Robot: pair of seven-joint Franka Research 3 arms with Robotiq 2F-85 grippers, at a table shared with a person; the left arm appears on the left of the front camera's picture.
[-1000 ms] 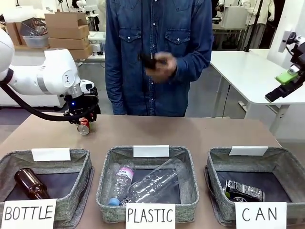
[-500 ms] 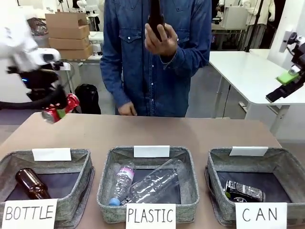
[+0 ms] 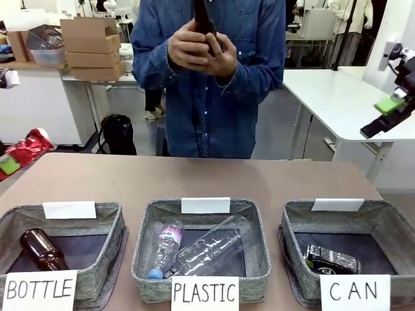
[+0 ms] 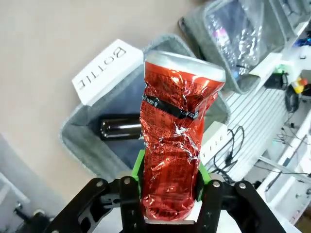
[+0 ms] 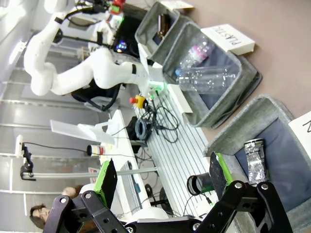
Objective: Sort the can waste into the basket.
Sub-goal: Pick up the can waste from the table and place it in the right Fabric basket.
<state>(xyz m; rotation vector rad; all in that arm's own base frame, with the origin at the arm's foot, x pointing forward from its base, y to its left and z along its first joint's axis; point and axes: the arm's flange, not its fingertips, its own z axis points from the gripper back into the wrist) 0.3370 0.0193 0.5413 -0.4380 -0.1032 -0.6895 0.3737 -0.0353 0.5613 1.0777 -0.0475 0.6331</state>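
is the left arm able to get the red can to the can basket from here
Probably, but a long reach: the left gripper holds the red can at the table's left end; the open CAN basket sits far right, with the right gripper raised clear.

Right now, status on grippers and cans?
Left gripper shut on red can, far left. Right gripper open, raised. Dark can in CAN basket. Person holds dark bottle, far side.

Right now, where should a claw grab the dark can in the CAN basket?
Mid-body of the dark can, across its short width, coming straight down. It lies flat, crushed, close by the CAN basket left wall, so walls likely block side approaches.
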